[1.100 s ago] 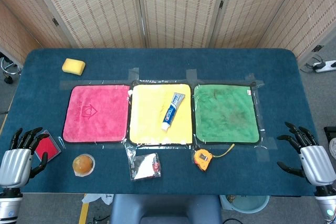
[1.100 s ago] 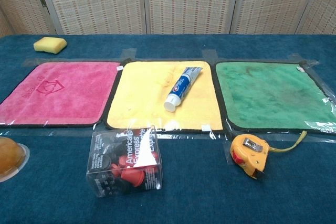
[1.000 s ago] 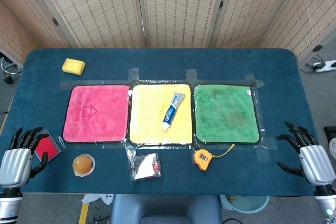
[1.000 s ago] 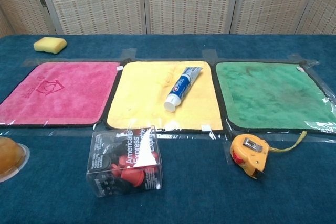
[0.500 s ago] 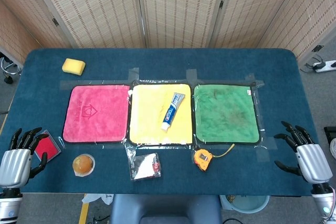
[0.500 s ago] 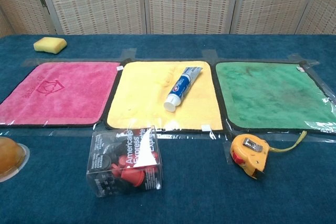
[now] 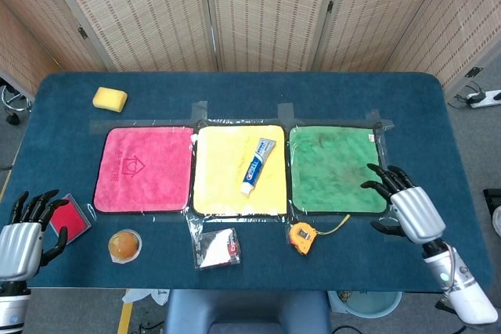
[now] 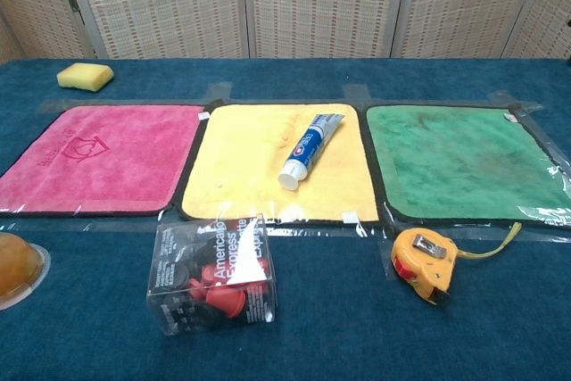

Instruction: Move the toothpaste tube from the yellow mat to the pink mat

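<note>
Left hand (image 7: 21, 234) hangs off the near-left corner of the table, fingers spread and holding nothing, just beside a red card (image 7: 66, 217) and well left of the yellow mat (image 7: 223, 170). Pink mat (image 7: 145, 168), the goal, touches the yellow mat's left edge and lies bare; a yellow sponge (image 7: 109, 98) sits beyond it, an orange lidded cup (image 7: 124, 245) nearer than it. Toothpaste tube (image 7: 256, 165) lies on the right half of the yellow mat, long axis slanting from the cap at the near-left to the crimped tail at the far-right. A clear box of red pieces (image 8: 212, 274) stands just in front of the yellow mat, and a yellow tape measure (image 8: 421, 263) in front of the green mat (image 7: 337, 168). Right hand (image 7: 403, 206) hovers open at the green mat's near-right corner; the tube lies to its left across that mat, and it looks the nearer hand, with nothing standing in its path
</note>
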